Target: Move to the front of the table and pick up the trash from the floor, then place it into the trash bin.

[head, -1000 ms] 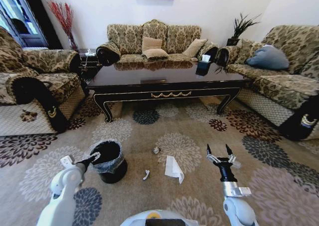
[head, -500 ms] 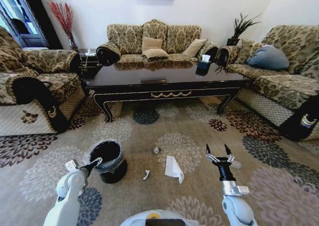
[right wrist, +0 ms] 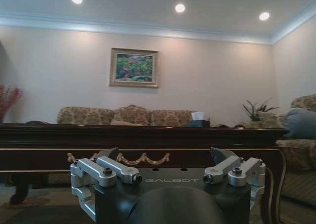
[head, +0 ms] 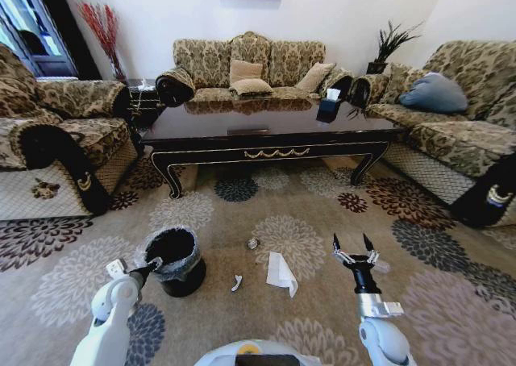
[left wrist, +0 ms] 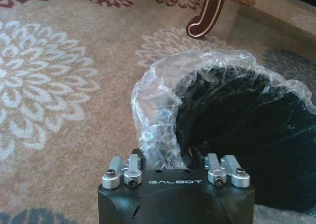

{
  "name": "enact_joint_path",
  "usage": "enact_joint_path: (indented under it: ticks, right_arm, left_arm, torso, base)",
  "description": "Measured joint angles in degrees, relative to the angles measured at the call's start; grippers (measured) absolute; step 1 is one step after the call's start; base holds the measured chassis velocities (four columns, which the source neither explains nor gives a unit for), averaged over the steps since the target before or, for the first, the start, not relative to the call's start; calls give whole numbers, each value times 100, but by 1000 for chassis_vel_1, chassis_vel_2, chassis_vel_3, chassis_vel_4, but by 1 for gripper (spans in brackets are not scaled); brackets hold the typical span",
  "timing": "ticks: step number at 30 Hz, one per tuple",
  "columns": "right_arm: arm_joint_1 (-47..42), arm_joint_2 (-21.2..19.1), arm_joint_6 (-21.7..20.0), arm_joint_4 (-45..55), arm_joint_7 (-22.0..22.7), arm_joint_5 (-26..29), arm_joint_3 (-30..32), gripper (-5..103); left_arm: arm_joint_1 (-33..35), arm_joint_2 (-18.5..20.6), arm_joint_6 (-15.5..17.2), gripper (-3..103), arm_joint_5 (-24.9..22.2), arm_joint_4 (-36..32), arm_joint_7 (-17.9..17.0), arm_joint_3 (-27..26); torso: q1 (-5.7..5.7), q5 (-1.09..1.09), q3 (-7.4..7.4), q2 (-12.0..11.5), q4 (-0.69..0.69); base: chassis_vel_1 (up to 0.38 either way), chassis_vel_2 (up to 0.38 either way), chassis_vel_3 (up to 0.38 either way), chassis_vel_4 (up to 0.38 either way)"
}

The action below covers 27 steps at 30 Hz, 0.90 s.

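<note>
The crumpled white tissue (head: pixel 281 272) lies on the carpet (head: pixel 322 221) straight ahead of me, its long axis running roughly away from me toward the table (head: pixel 266 132), the far end narrower. Just to its left is a tiny white scrap (head: pixel 236 283), a short curved sliver that also points roughly front to back. Beyond both, nearer the table, sits a small round dark-metallic bit (head: pixel 253 243).

My right gripper (head: pixel 352 249) hangs above the carpet to the right of the tissue, aimed forward at the table, its two fingers spread wide apart with nothing between them and nothing touching them. The tissue lies to its left and slightly nearer me, clearly apart from it. In the right wrist view the same gripper (right wrist: pixel 165 157) faces the table's (right wrist: pixel 148 145) gold-ornamented apron.

My left gripper (head: pixel 153 263) is at the near left rim of the trash bin (head: pixel 179 263), its tip against the crinkly clear liner (left wrist: pixel 158 115). In the left wrist view the fingers run in under the liner's edge, so I cannot tell whether they are apart or together. The trash bin (left wrist: pixel 247 135) stands on the carpet to the left of the scrap and tissue, with the scrap nearest it.
</note>
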Motion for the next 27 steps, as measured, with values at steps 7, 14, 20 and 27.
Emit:
enact_joint_path:
  ticks: [7,14,20,27]
  right_arm:
    - [69,-25,-405,0,921,-69,-57,100]
    - [272,-94,-675,-216,1543,137,-176,100]
    - [587,-201,-1018,-554,2029,572,-354,100]
    - [1181,-426,-1591,-1022,2724,1219,-694,100]
  left_arm:
    - [118,30,-6,29,58,-44,39,-68]
    - [319,42,-23,5,262,-93,77,-183]
    - [580,39,14,2,379,-322,210,-316]
    - [954,-26,24,2,296,-986,209,-630]
  torso:
    - [0,0,0,0,-1]
    - [0,5,0,0,2]
    - [0,-5,1,-1,-3]
    - [0,-2,2,-1,1]
  base:
    - [0,0,0,0]
    - [0,0,0,0]
    - [0,0,0,0]
    - [0,0,0,0]
